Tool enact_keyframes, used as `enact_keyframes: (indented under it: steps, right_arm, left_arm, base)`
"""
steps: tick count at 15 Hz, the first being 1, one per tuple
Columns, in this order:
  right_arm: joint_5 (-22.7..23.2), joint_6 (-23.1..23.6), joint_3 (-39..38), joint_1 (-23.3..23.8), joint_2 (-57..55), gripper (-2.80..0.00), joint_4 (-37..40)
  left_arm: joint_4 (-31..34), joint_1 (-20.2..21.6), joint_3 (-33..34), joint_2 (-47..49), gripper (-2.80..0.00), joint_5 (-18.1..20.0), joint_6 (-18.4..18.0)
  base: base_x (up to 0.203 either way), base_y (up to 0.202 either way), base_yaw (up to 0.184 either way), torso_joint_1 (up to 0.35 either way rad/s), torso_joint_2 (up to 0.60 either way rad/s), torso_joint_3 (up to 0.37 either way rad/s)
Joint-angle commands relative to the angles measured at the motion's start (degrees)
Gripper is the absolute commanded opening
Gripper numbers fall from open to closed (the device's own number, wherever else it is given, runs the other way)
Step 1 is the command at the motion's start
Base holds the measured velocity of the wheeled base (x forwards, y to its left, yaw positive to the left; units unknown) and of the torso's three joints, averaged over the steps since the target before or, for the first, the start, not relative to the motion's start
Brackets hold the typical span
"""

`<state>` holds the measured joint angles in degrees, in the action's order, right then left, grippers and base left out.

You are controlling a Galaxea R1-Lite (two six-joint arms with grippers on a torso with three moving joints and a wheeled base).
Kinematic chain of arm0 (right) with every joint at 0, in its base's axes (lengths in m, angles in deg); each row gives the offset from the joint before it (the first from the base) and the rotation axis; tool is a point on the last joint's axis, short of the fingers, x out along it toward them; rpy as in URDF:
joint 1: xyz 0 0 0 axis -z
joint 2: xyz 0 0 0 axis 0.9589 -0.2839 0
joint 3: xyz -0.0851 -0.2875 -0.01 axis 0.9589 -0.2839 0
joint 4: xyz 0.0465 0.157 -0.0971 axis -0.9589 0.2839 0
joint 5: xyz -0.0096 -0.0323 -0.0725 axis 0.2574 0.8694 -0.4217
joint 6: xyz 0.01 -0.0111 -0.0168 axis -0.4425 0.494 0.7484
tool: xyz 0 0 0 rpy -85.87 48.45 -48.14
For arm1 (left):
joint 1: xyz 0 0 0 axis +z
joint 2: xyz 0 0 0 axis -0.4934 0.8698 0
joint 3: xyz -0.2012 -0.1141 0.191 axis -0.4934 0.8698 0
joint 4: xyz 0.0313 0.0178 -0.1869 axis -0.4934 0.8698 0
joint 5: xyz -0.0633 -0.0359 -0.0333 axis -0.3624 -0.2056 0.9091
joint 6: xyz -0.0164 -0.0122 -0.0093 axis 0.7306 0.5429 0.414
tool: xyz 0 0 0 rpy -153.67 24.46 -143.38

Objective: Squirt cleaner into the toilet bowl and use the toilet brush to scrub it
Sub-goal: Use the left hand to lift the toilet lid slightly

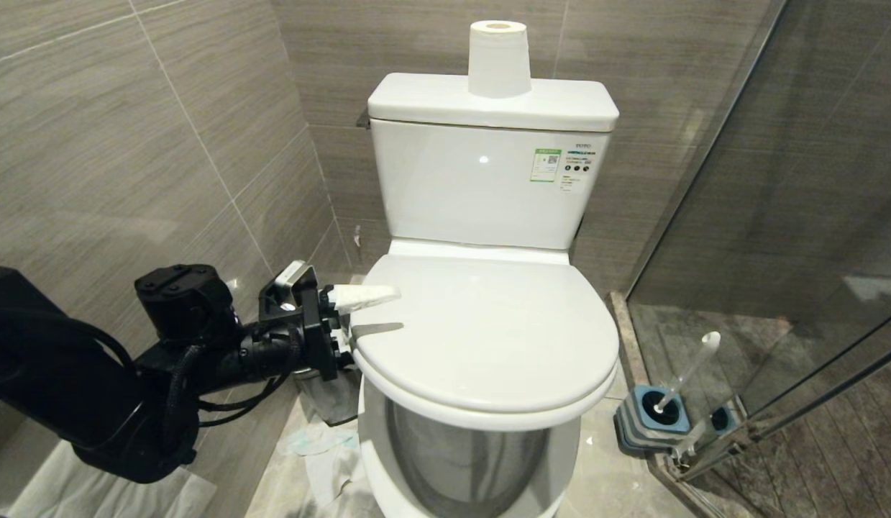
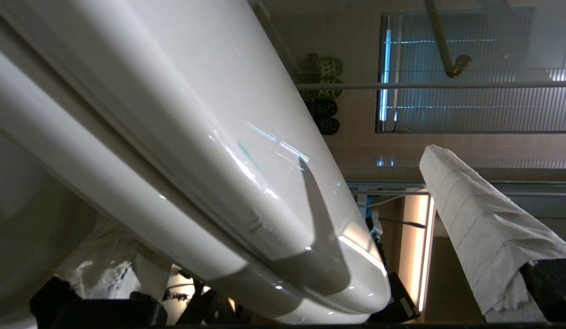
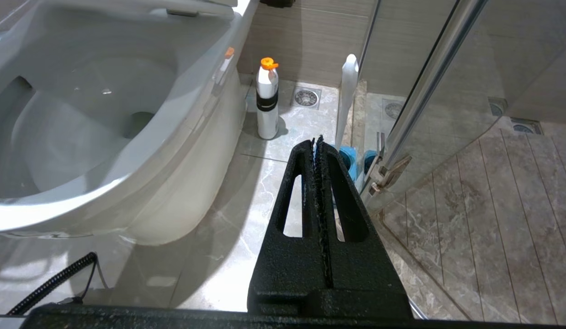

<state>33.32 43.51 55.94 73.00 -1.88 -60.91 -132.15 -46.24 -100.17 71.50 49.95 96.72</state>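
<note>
Two end effectors | left (image 1: 348, 316) wide open at toilet lid (image 1: 481, 331) | right (image 3: 319, 151) closed, empty

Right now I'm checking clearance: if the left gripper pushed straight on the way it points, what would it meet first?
Probably the toilet lid. The left gripper sits open at the lid's left edge, one tissue-wrapped finger over the top; depth is unclear, so the upper finger may skim above it.
</note>
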Motion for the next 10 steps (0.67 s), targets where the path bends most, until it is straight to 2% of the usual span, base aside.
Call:
enact_keyframes:
  steps: [1, 6, 10]
  right_arm:
    - [-0.01, 0.01, -0.09, -0.02, -0.02, -2.80, 0.00]
    - [-0.01, 0.01, -0.09, -0.02, -0.02, -2.80, 0.00]
    - [-0.01, 0.01, -0.09, -0.02, -0.02, -2.80, 0.00]
  left_arm:
    - [-0.39, -0.02, -1.31, -1.26, 0.00, 0.14, 0.51]
    - [-0.07, -0.40, -4.69, -1.27, 0.00, 0.13, 0.95]
    - [2.94, -0.46, -9.52, -1.19, 0.00, 0.14, 0.95]
  base:
    - [0.000, 0.000, 0.000, 0.000, 0.00, 0.000]
    - [0.000, 0.000, 0.000, 0.000, 0.00, 0.000]
    - [0.000, 0.000, 0.000, 0.000, 0.00, 0.000]
